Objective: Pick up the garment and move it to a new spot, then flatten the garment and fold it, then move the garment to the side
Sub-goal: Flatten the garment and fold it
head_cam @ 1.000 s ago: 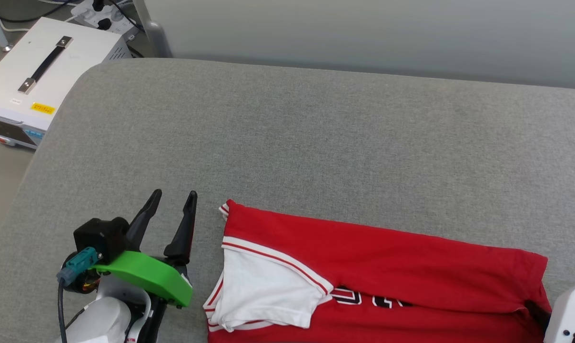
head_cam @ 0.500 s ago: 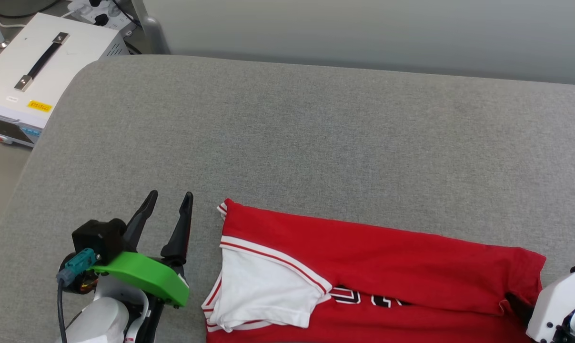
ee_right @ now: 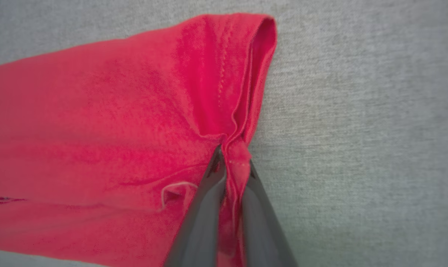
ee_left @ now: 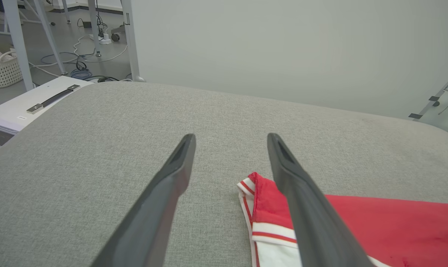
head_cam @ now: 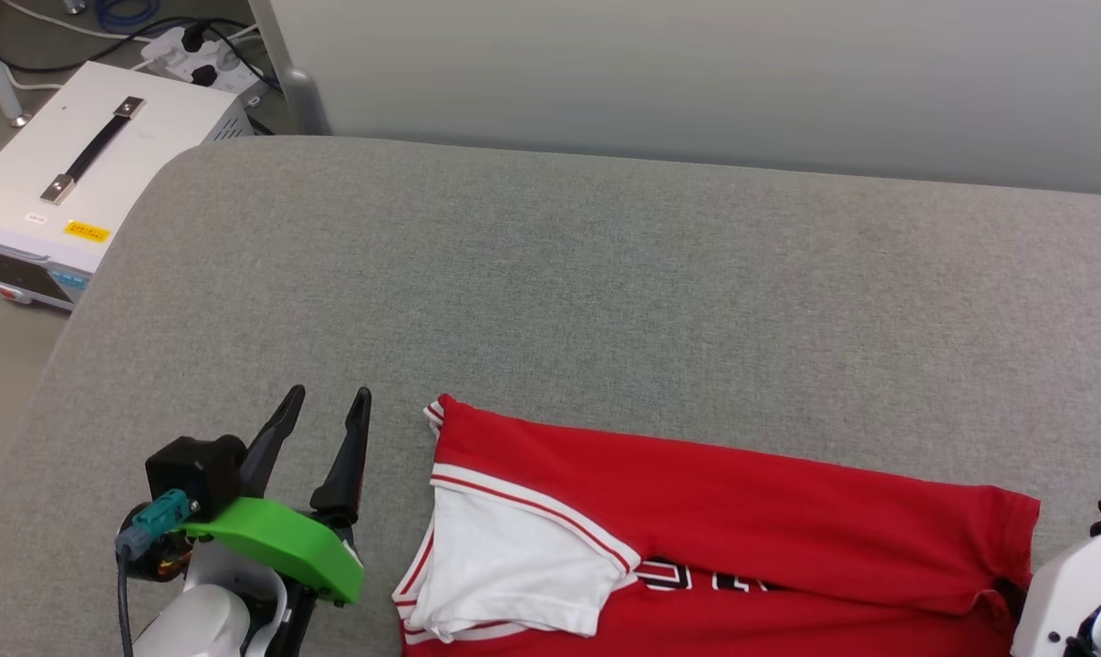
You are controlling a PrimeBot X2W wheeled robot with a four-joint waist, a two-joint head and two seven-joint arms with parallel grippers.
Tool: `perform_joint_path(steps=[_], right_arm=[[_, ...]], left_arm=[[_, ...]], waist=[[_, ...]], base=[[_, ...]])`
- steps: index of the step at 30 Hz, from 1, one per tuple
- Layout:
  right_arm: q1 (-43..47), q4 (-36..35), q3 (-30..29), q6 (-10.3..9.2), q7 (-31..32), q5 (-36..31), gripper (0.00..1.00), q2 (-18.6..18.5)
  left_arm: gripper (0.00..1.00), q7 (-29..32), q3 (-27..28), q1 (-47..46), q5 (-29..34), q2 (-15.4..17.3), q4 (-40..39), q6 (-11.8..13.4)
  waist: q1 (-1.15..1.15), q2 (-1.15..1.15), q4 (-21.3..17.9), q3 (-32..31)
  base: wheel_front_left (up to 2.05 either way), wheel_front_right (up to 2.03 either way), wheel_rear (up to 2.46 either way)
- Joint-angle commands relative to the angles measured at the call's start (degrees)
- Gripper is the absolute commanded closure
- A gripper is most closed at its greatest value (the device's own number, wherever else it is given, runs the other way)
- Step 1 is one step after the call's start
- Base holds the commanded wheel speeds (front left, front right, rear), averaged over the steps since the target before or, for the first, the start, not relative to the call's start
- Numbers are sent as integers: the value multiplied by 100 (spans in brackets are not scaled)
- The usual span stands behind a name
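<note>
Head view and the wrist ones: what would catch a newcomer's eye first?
The red shirt with a white sleeve, lying on the grey cushion at the near edge. At its right end the right fingers pinch a bunched fold of its hem, while the left fingers stand open just beside the sleeve, apart from it.

The left arm (head_cam: 199, 620) enters the head view at lower left, a pale forearm ending in a green wrist bracket (head_cam: 276, 543). Its two long dark fingers (head_cam: 342, 456) point up the view, tilted slightly right, and the left jaws stand wide apart. A white wrist housing (head_cam: 1070, 593) of the right arm shows at the lower right edge. In the right wrist view, the right jaws are pinched together, their fingers (ee_right: 203, 211) clamping a bunched fold at the edge of the red garment (ee_right: 97, 111).
</note>
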Motion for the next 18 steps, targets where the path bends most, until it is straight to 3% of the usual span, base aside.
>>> perform_joint_path(steps=[1, 11, 18], right_arm=[[25, 90, -100, -11, -62, -51, 100, -149], [58, 209, -519, -11, -306, -330, 100, -691], [234, -227, -288, -11, -161, 71, 100, -589]], left_arm=[[0, -33, 6, 97, 61, -20, 3, -27], [0, -20, -22, 226, 21, -2, -10, 12], [0, -17, -36, 357, -32, -10, -24, 42]], waist=[[0, 0, -17, -71], [0, 0, -96, -327], [0, 0, -182, -546]], base=[[0, 0, 0], [0, 0, 0], [0, 0, 0]])
